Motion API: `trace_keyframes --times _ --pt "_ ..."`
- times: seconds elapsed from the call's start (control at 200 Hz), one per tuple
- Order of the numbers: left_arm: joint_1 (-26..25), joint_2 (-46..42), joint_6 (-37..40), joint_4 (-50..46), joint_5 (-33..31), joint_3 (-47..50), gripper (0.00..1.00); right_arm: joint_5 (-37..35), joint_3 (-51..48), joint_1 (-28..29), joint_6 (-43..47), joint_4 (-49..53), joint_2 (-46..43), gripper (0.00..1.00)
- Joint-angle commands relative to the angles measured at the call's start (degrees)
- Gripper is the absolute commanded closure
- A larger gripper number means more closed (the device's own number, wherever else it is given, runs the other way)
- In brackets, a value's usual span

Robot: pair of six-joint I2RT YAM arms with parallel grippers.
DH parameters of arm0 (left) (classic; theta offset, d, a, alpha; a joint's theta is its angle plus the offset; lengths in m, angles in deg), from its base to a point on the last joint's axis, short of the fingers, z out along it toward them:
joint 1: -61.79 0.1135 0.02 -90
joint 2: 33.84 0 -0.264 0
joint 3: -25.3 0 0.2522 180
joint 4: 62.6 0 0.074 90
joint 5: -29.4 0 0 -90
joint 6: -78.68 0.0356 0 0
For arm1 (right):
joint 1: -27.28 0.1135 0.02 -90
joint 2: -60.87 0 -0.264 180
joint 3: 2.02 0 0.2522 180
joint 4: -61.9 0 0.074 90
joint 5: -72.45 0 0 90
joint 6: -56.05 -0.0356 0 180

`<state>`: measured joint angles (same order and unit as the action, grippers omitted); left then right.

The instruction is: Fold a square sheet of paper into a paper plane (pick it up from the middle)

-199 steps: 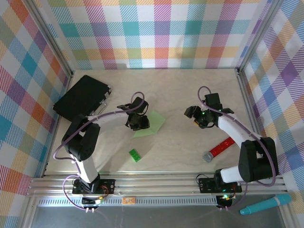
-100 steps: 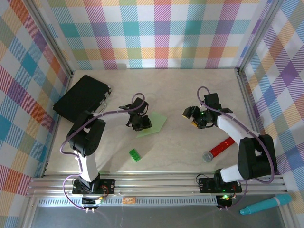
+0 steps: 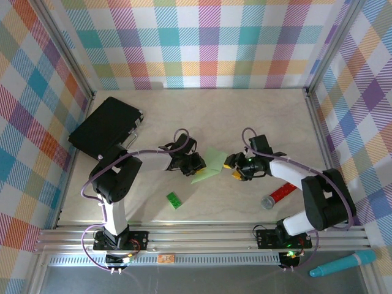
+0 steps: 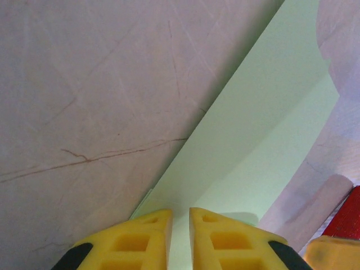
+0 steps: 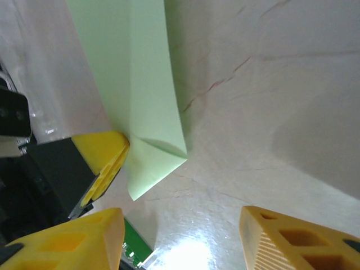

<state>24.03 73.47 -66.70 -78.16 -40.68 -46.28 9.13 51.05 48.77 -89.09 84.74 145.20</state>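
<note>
"Where is the square sheet of paper (image 3: 212,163)?"

"Mid-tabletop (image 3: 257,116), bowed upward, lying straight between the two arms."

"Who has it?"

"The left pincer (image 4: 180,224), all but closed, nips its near-left edge. The right pincer (image 5: 181,219), roughly half open and empty, faces the free corner, just beside it. I judge it nearer for the next pinch."

Bright even light, soft shadows, glare patch on table (image 5: 185,250), wrist-view foregrounds blurred
</note>
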Motion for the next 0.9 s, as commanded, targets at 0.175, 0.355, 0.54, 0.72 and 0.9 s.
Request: trace_keyframes --times 0.175,0.355,0.54,0.72,0.9 --pt "-0.22 2.48 -2.55 -2.12 -1.19 1.82 0.82 1.03 1.50 4.52 -5.46 -8.82 6.90 0.58" --pt "-0.21 2.55 -2.02 -3.13 -1.47 1.57 0.82 -2.57 3.03 4.69 -4.34 -6.84 8.33 0.63" --pt "-0.21 2.73 -1.87 -3.56 -1.47 1.45 0.82 -4.18 3.51 4.69 -3.32 -6.62 9.61 0.64" --pt "-0.21 2.64 -1.59 -3.59 -1.37 1.50 0.82 -3.07 3.86 4.67 -2.71 -7.87 11.14 0.67" --pt "-0.21 2.91 -1.58 -3.46 -1.04 1.59 0.82 -1.80 4.12 4.78 -1.56 -9.15 12.13 0.73"
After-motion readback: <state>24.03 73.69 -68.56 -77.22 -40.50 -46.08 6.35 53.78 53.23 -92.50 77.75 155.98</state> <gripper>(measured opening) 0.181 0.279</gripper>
